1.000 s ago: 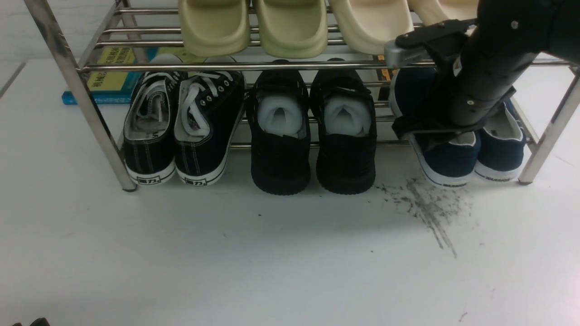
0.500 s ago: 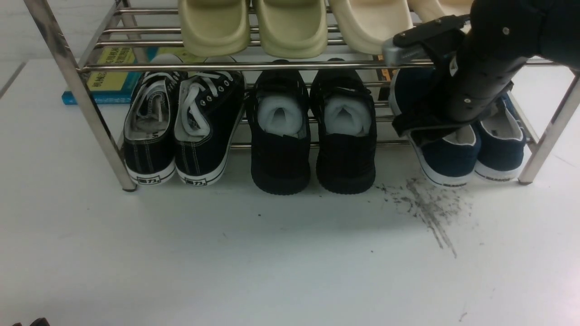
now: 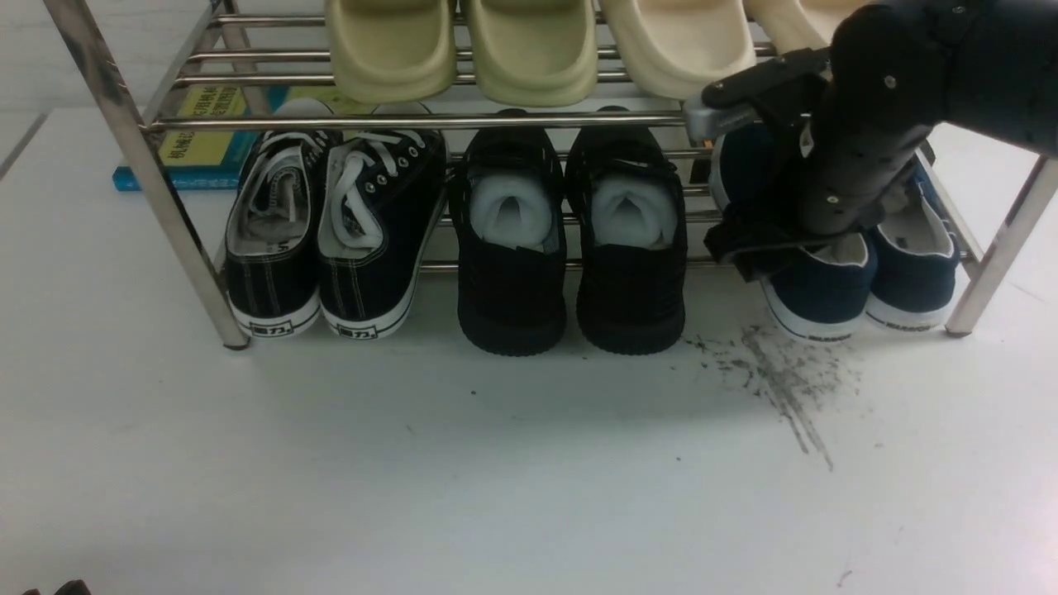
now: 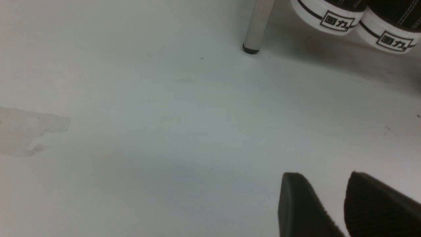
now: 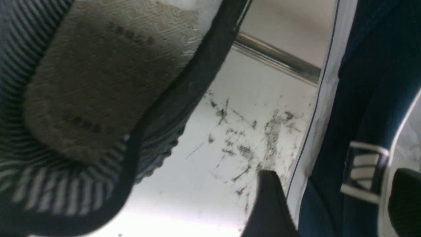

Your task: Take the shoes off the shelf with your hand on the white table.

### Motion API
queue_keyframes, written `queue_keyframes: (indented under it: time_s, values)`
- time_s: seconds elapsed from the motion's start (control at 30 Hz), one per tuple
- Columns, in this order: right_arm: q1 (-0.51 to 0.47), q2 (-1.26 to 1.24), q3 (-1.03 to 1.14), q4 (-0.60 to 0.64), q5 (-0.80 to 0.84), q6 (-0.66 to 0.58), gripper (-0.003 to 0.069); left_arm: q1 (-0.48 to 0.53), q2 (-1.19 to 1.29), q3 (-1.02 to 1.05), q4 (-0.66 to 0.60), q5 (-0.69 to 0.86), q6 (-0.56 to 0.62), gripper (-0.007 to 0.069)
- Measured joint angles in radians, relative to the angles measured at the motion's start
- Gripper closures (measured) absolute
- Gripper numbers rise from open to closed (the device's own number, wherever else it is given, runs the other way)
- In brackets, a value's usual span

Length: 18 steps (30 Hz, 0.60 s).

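- White tabletop (image 3: 413, 463), matte, smudged with dark scuff streaks (image 3: 785, 388) just in front of the shelf's (image 3: 165, 207) right end.
- On the shelf's lower tier, at its right end: navy shoes (image 3: 826, 306), heels poking out past the front bar, not yet lifted off.
- Toward the shelf's middle, all-black shoes (image 3: 570, 273); at its left end, black lace-up sneakers (image 3: 331, 248); on its top tier, pale slides (image 3: 463, 49).
- Reaching in under the shelf's top front bar: right hand (image 5: 335, 184), jaws spread wide, one finger outside the white sole of the navy shoe nearer the shelf's middle, the other inside its opening; no squeeze on the wall visible.
- Well apart from the shelf's left front leg, raised above the tabletop: left hand (image 4: 324, 197), jaws slightly apart, pinching nothing.
- Likely trouble: closing on one shoe's side wall only, leaving its partner behind on the shelf.
- Soft canvas, apt to fold or slip out of a shallow pinch, dropping the shoe.
- Little room under the top bar: risk of knocking the wrist against it if raised too early, jolting the shelf and shifting the all-black pair.
- Risk of snagging the sole on the lower front bar if dragged out flat.
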<state>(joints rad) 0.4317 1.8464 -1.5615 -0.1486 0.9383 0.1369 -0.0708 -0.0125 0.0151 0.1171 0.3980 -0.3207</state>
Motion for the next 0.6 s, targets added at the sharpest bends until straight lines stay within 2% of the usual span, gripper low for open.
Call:
queue_keyframes:
  time_s: [0.43, 0.5, 0.6]
  values:
    - [0.0, 0.067, 0.0, -0.065, -0.018, 0.001, 0.0195, 0.0, 0.0, 0.0, 0.0, 0.0, 0.0, 0.0382]
    - [0.001, 0.068, 0.0, -0.064, -0.017, 0.003, 0.0216, 0.0, 0.0, 0.0, 0.0, 0.0, 0.0, 0.0382]
    - [0.002, 0.068, 0.0, -0.065, -0.017, 0.007, 0.0306, 0.0, 0.0, 0.0, 0.0, 0.0, 0.0, 0.0382]
